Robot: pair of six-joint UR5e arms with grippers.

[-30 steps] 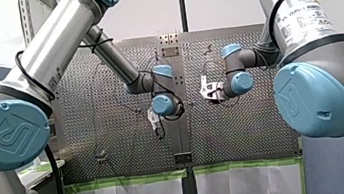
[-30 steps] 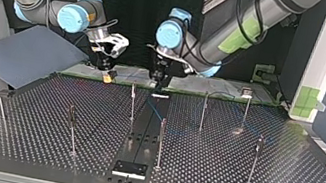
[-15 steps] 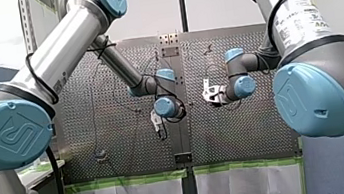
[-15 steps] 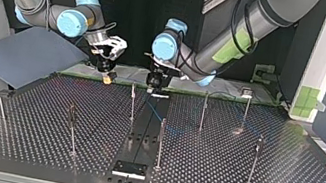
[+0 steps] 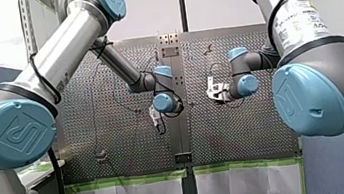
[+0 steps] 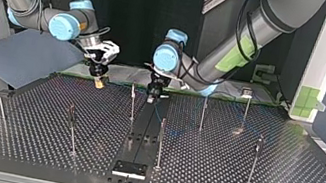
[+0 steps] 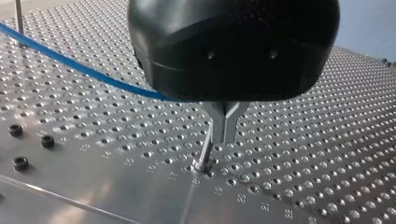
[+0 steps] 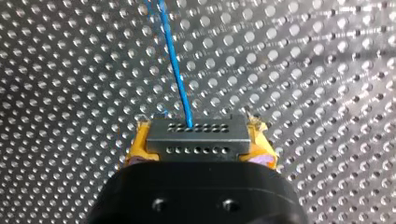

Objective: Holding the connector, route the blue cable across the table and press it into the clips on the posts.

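In the right wrist view my right gripper is shut on a dark grey connector, gripped between its yellow pads. The blue cable runs out of the connector's face over the perforated table. In the top view this gripper hangs at the far left-centre, just above the table. My left gripper has its metal fingers shut with nothing between them, the tips just above a thin post. The cable passes behind its black body. It hangs near the table's far middle.
Several thin posts stand on the table, such as those at the centre, the left and the right. A black plate lies at the near edge. A grey board leans at the top view's left.
My right gripper has carried the connector towards the top view's left and slightly lower. My left gripper has shifted a little and come down closer to the table.
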